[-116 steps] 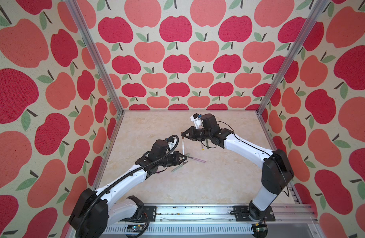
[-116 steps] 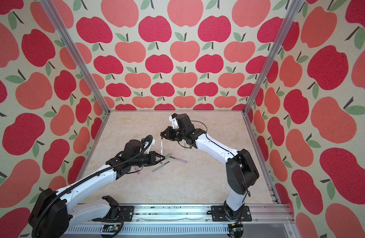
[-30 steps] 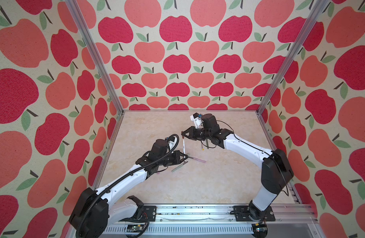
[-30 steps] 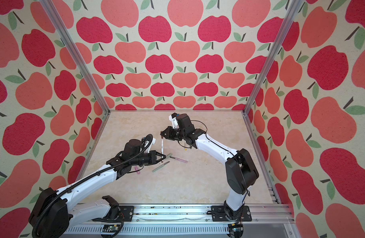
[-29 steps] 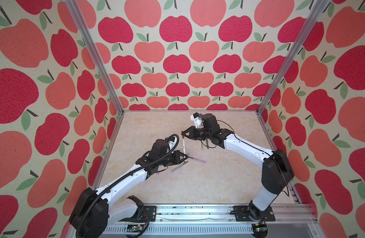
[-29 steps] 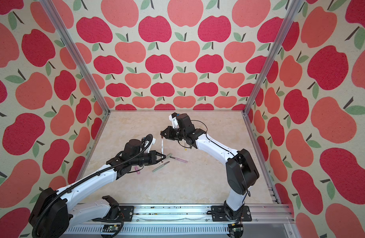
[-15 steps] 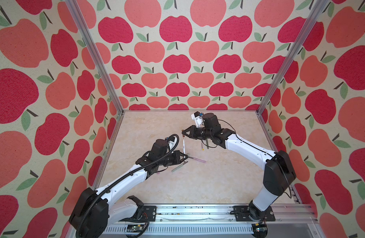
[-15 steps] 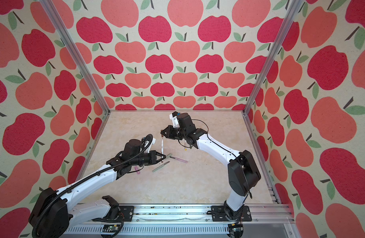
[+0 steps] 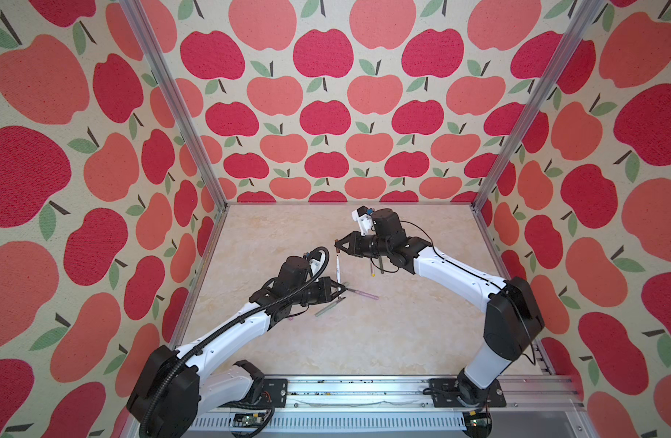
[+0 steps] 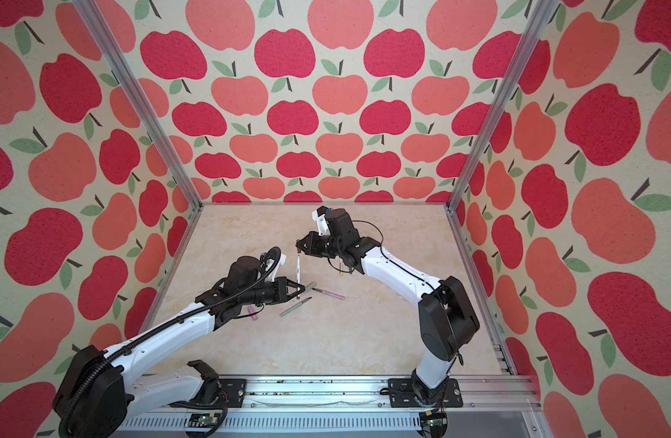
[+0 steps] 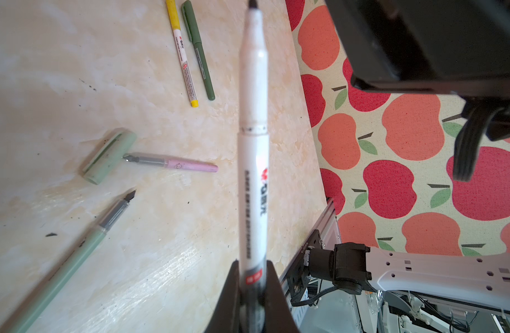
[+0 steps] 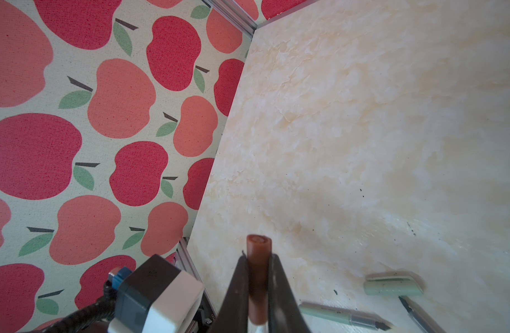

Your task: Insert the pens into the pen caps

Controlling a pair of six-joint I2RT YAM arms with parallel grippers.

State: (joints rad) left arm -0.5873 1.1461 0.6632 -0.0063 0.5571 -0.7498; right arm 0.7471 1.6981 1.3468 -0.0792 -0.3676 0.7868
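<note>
Left gripper is clamped on the base of the white pen, tip up. Right gripper pinches the brown cap just above that tip, not on it. On the table beneath lie a pale green cap, pink pen and pale green pen; a yellow-capped pen and dark green pen lie side by side, apart from these

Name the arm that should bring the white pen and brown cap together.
Right, probably. The right gripper holds the brown cap just beyond the tip of the white pen; a short move could seat it. The left gripper grips the pen's bottom end, better held steady.
</note>
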